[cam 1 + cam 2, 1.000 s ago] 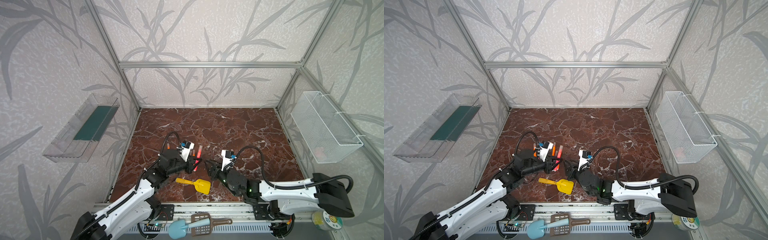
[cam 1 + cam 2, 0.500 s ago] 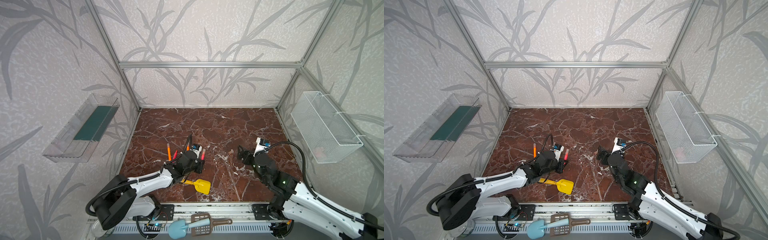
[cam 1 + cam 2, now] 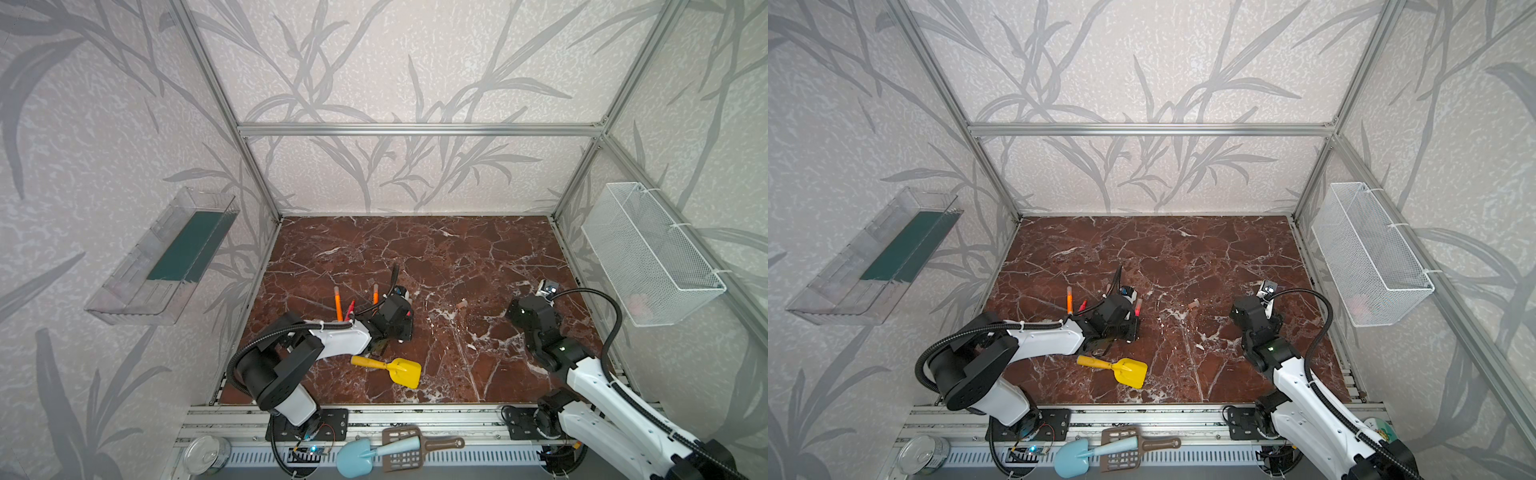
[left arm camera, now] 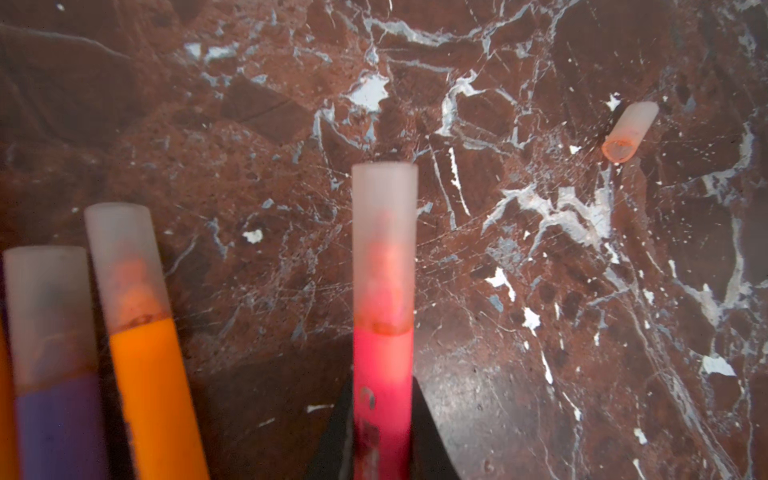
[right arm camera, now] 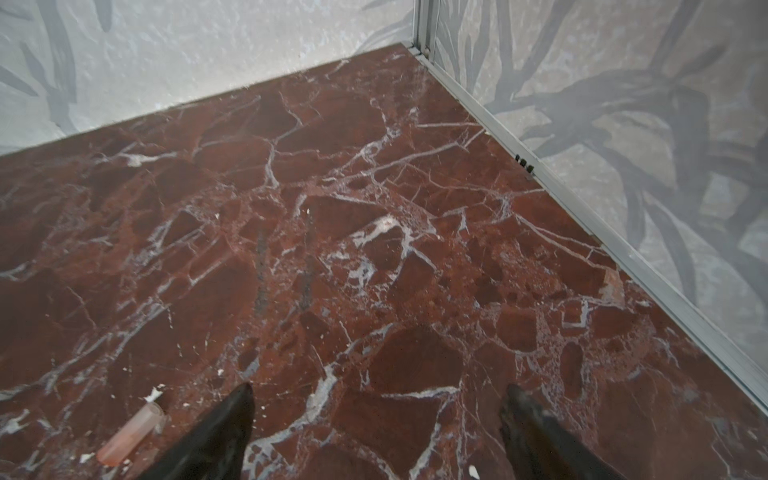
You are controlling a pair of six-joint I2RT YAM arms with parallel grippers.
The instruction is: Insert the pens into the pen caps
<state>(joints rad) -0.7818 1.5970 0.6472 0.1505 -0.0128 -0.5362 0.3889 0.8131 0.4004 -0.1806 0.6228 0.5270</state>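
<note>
My left gripper (image 4: 383, 386) is shut on a red-pink pen (image 4: 383, 365) whose tip sits inside a translucent pen cap (image 4: 384, 232). Beside it lie a capped orange pen (image 4: 145, 374) and a capped purple pen (image 4: 54, 419). One loose pen cap (image 4: 629, 133) lies apart on the marble; it shows in both top views (image 3: 461, 306) (image 3: 1192, 306) between the arms. More pens (image 3: 338, 303) lie behind the left gripper (image 3: 405, 320). My right gripper (image 5: 378, 395) hangs open and empty over the floor, with the loose cap (image 5: 131, 434) beside one finger.
A yellow toy shovel (image 3: 390, 368) lies near the front, close to the left arm. A white wire basket (image 3: 652, 257) hangs on the right wall and a clear tray (image 3: 162, 257) on the left wall. Scoops (image 3: 399, 451) and a tin (image 3: 205, 455) sit on the front rail.
The right gripper has opened and pulled away to the right from the middle, where both grippers met. The left gripper keeps the red-pink pen and has shifted slightly right.
</note>
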